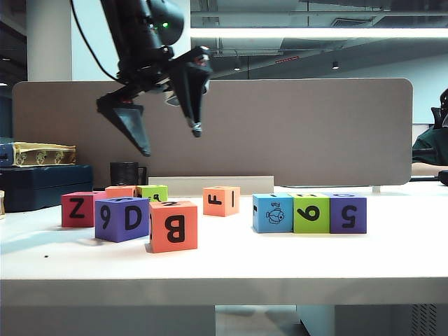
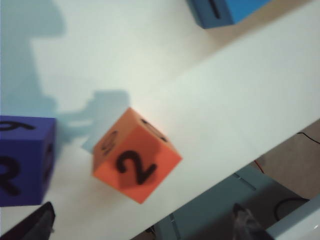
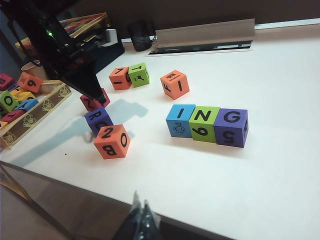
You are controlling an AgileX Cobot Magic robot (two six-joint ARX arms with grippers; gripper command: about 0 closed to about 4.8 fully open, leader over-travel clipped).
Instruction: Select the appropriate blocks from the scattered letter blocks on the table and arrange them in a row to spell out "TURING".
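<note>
On the white worktop (image 1: 392, 259) a row of three touching letter blocks is seen right of centre in the exterior view: a blue block (image 1: 272, 213) with a fish picture, a lime green block (image 1: 311, 213) and a purple block (image 1: 348, 213); from the right wrist view their upper faces are read as I (image 3: 181, 113), N (image 3: 204, 116) and G (image 3: 232, 118). To the left a loose cluster is found: a red block (image 1: 77, 208) marked Z, a purple block (image 1: 122, 218) marked 9 and D, an orange block (image 1: 173, 225) marked B at the front, with a second orange block (image 1: 120, 191) and a small lime green block (image 1: 152, 192) behind them. An orange block (image 1: 221, 201) marked F and I is set apart between cluster and row. The left hand (image 1: 171, 140) is held high above the cluster, its fingers spread wide and nothing gripped; in the left wrist view the orange block (image 2: 136, 156), marked 2, is seen below it beside the purple one (image 2: 25, 160). The right hand (image 3: 140, 220) is kept near the front edge of the worktop, well apart from every block, its fingertips pressed together with nothing between them.
</note>
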